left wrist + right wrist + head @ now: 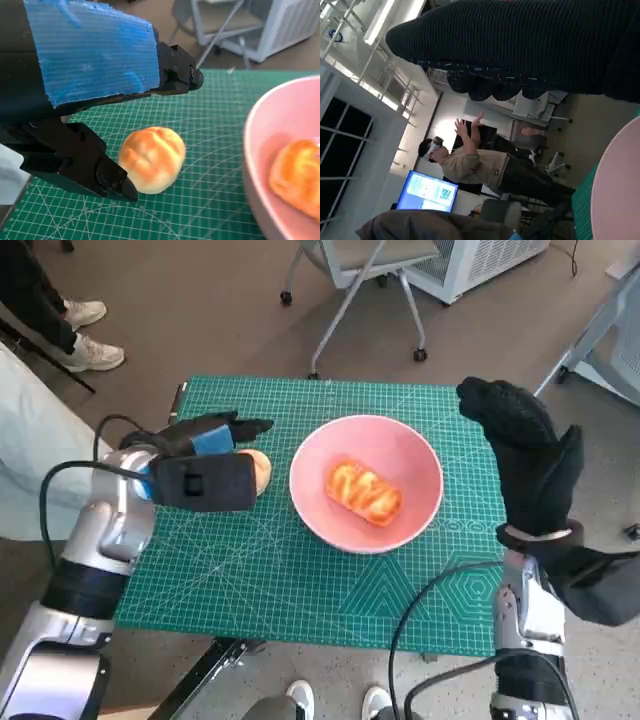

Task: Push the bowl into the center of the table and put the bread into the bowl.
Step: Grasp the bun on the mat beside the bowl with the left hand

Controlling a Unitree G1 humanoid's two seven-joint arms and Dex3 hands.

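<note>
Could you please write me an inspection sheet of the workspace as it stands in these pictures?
Surface: green cutting mat covers the small table.
Job's things: pink bowl near the mat's middle, one bread piece inside; a round bun lies on the mat beside the bowl.
Clutter: nothing seen.
Hands: left hand beside the bun, fingers apart just short of it, holding nothing; right hand raised beside the bowl, empty.
Cables: black cables loop along both forearms.
Surroundings: wheeled chair, a person's shoes, a person standing by a monitor.
</note>
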